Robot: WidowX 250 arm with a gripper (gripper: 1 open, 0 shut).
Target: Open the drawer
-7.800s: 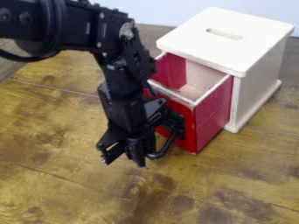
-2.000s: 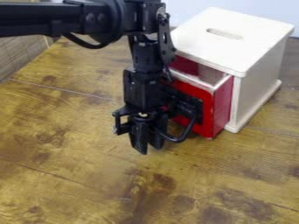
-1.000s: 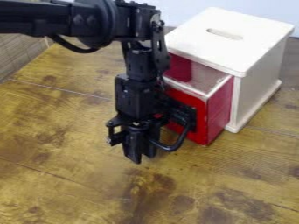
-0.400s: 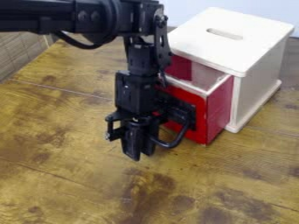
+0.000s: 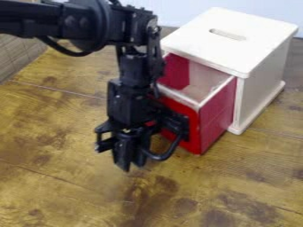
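Your drawer (image 5: 214,117) stands partly pulled out of the front of the cream box (image 5: 244,53), its front facing you and turned a little to the left. The front is bright red where it shows beside your gripper (image 5: 136,151), and the outward side reads red too, a shade deeper, with a pale rim along the top edge. Through the gap above you can see a pale wood inside, with a red inner face at the box's opening. The black loop handle (image 5: 175,142) sits low at the front, just beside your fingers, and it blends into the dark metal there. Your fingertips point down, in front of the drawer; they look a little apart, but black on black, you can't tell whether they grip the handle. The arm (image 5: 73,21) comes in from the upper left and drops down at the wrist. The box is plain and smooth, with a rounded slot (image 5: 228,35) in its top. Under it all lies your table (image 5: 59,164), brown wood grain with dark blotches and a thin seam running across at left. Behind, you have a pale wall (image 5: 178,9), and at the far left a greyish slatted patch (image 5: 17,55).
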